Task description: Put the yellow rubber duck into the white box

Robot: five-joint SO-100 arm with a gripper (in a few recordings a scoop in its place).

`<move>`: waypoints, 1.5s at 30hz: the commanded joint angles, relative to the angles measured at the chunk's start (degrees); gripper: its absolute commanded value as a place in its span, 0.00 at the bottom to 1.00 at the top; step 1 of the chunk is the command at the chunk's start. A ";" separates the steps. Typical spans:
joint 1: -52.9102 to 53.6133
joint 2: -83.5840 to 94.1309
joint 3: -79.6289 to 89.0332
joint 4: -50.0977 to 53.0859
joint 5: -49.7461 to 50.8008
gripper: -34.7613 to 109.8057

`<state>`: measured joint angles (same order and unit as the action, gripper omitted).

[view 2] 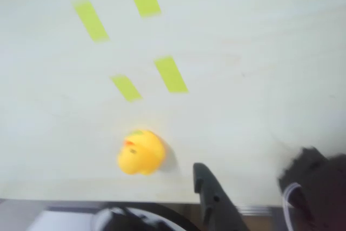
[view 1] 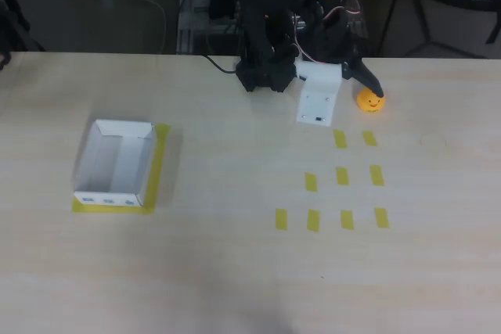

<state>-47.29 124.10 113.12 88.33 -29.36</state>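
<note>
The yellow rubber duck (view 1: 370,102) lies on the table at the upper right of the overhead view, just at the tip of the black finger (view 1: 366,80). My gripper (view 1: 346,105) is open, its white jaw spread well away from the black finger, and it holds nothing. In the wrist view, the duck (view 2: 140,152) rests on the table left of the black finger (view 2: 212,190), with a small gap between them. The white box (view 1: 116,166) stands far to the left in the overhead view, open side up and with nothing in it, on a yellow tape patch.
Several short yellow tape strips (view 1: 342,176) are stuck to the table below the duck, and they show in the wrist view too (view 2: 171,74). The arm's black base (view 1: 266,52) sits at the table's far edge, with cables behind it.
</note>
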 commanded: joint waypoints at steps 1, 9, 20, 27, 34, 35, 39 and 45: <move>-6.15 -1.23 -2.37 3.96 -2.29 0.64; -9.58 -7.65 -2.72 2.29 -1.67 0.63; -17.05 -17.14 -7.29 1.32 0.35 0.63; -21.71 -21.62 -11.60 1.23 3.25 0.63; -25.66 -28.83 -13.71 -0.88 5.98 0.63; -25.93 -29.53 -13.71 -1.32 6.06 0.63; -26.02 -32.96 -13.01 -3.60 6.33 0.63; -26.63 -35.77 -11.51 -6.86 7.21 0.63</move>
<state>-72.25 88.07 104.41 82.71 -22.59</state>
